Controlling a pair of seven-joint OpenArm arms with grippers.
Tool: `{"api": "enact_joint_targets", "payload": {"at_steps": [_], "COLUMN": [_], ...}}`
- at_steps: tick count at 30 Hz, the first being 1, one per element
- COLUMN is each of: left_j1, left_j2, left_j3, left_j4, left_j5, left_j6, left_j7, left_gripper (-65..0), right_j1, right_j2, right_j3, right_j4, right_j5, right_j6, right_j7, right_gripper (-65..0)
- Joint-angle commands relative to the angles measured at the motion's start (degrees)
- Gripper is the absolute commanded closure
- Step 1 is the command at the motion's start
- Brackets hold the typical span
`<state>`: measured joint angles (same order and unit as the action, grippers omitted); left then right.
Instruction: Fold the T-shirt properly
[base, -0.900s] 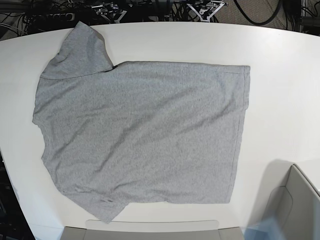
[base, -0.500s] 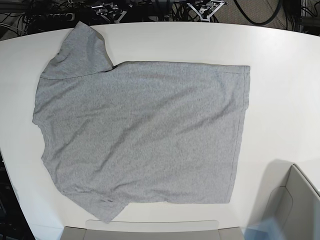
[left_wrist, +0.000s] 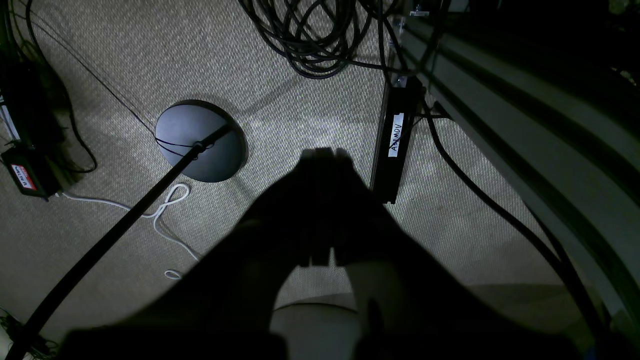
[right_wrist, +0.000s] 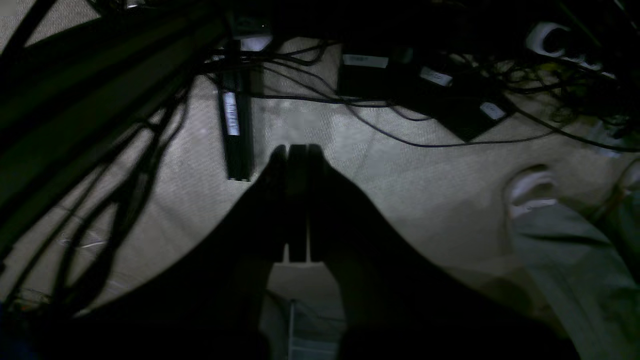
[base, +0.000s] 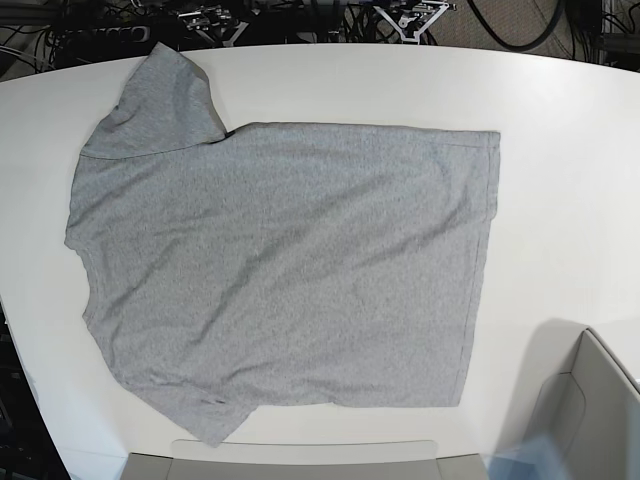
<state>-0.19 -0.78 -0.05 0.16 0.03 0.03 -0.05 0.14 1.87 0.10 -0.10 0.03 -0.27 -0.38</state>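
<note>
Left wrist view, bottom center: my left claw (left_wrist: 322, 152) was clenched on nothing, above the floor. My right claw (right_wrist: 298, 149), centered in its own frame, was closed and empty too. Farther off, the T-shirt (base: 280, 270) lay spread from upper left to lower right of the base frame, no fold evident; all the folding seemed left.

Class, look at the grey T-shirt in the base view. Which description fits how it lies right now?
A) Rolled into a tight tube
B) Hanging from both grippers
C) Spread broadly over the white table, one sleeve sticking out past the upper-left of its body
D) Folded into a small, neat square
C, because the T-shirt covers much of the white table, with a sleeve jutting out at the picture's upper left.
</note>
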Motion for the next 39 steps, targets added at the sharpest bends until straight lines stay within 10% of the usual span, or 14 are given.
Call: {"api": "enact_joint_targets", "payload": {"at_steps": [1,15,21,39], "left_j1": [-0.03,0.85,6.47,12.89], "left_j2": [0.29,0.29,0.20,-0.76], "left_j3": [-0.08,-0.25,-0.25,-7.64], "left_j4": [-0.03,0.23,0.06,-0.12], "left_j5": [0.27,0.01,0.01,0.01], "left_j6": [0.27,0.10,0.10,0.01], "left_j7": [0.19,-1.13,-17.13,-33.84], "left_gripper": [-0.2,-0.3,-0.4,-0.4], "right_j1": [0.08,-0.19,-3.35,-15.66], "right_j2": [0.29,1.69,3.80,5.47], "right_j3": [-0.05,-0.14,0.39,0.39], "right_j4": [0.10,0.10,0.14,0.10], "right_j5": [0.01,0.01,0.27,0.36], "right_j6": [0.05,0.05,0.05,0.05], "right_j7": [0.25,0.25,1.57,29.96], "right_gripper": [-0.2,0.0,0.0,0.0]}}
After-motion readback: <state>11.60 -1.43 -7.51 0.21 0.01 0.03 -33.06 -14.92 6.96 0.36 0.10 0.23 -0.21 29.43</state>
